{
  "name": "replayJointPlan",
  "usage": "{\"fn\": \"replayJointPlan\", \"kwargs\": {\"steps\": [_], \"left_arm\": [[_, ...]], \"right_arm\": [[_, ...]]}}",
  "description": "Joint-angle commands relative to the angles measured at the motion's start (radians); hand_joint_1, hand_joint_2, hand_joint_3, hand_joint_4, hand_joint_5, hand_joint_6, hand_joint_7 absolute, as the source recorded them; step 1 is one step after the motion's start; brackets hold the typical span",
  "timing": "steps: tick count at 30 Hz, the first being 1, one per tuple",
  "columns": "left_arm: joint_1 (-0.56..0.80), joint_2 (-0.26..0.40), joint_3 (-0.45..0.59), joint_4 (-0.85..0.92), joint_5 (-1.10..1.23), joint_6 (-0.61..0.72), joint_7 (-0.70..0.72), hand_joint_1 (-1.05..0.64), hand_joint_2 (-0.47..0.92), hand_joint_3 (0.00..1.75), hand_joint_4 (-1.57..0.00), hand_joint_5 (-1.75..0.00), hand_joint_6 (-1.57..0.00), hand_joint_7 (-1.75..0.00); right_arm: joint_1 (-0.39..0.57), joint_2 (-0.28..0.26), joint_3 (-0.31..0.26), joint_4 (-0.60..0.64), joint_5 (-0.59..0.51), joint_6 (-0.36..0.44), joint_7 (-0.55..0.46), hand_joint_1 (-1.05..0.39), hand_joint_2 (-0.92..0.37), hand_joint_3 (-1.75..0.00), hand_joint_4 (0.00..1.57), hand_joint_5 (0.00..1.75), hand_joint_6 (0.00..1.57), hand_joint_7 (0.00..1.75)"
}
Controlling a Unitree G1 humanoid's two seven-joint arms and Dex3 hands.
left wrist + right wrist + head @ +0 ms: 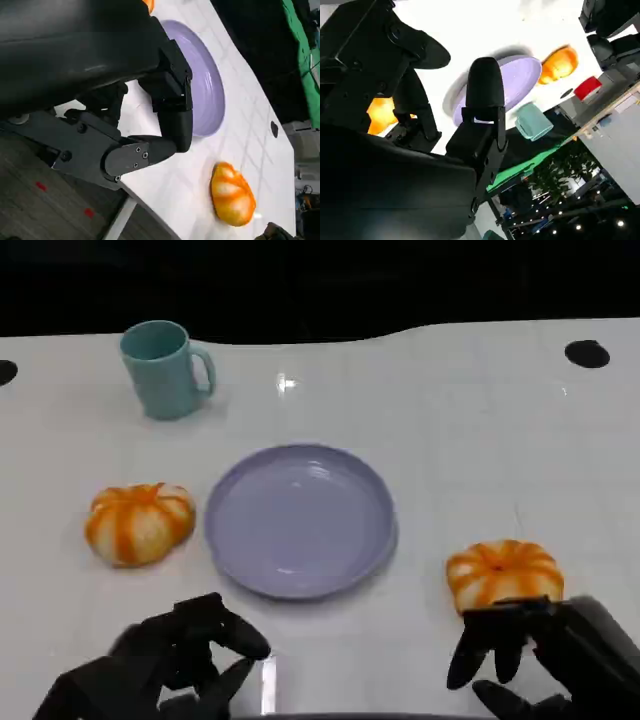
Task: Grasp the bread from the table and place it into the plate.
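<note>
Two orange-and-white striped bread rolls lie on the white table, one on each side of a lavender plate. The left bread sits apart from my left hand, which hovers near the table's front edge with fingers nearly closed, holding nothing. The right bread lies just beyond my right hand, whose nearly closed fingers point left without closing on it. In the right wrist view this bread shows between the fingers. The left wrist view shows the plate and the right bread past my fingers.
A teal mug stands at the back left, well behind the plate. Black round holes mark the table's far corners. Bare white tabletop lies between the plate and both breads.
</note>
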Motion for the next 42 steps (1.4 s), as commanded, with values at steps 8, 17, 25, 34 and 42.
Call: {"fn": "replayJointPlan", "kwargs": {"steps": [8,17,25,34,42], "left_arm": [[0.007,0.009,0.013,-0.003,-0.013,-0.008,-0.007,-0.34,0.75,0.70,-0.76,-1.75,-0.69,-1.24],[0.040,0.006,0.011,-0.058,-0.023,0.014,-0.005,-0.34,0.75,0.69,-0.76,-1.75,-0.70,-1.24],[0.054,0.018,0.010,-0.102,-0.009,0.037,0.002,-0.32,0.75,0.70,-0.74,-1.75,-0.69,-1.24],[0.039,0.021,0.018,-0.105,-0.020,0.051,-0.003,-0.31,0.75,0.72,-0.74,-1.75,-0.69,-1.24],[0.010,0.029,0.031,-0.086,-0.028,0.055,-0.011,-0.33,0.76,0.73,-0.72,-1.75,-0.68,-1.25]], "right_arm": [[0.012,-0.008,-0.007,-0.015,-0.013,0.013,-0.011,0.03,-0.14,-1.22,0.95,1.46,0.95,1.07],[0.040,-0.019,-0.013,-0.068,0.001,0.024,0.006,0.03,-0.14,-1.21,0.96,1.44,0.96,1.05],[0.045,-0.024,-0.016,-0.089,0.005,0.015,0.003,0.05,-0.10,-1.25,0.99,1.43,0.97,1.04],[0.041,-0.018,-0.017,-0.118,0.001,0.056,0.011,0.02,-0.11,-1.26,0.94,1.34,0.96,0.91],[0.039,-0.004,-0.019,-0.174,0.008,0.115,0.019,-0.10,-0.30,-0.96,0.67,1.12,0.77,0.60]]}}
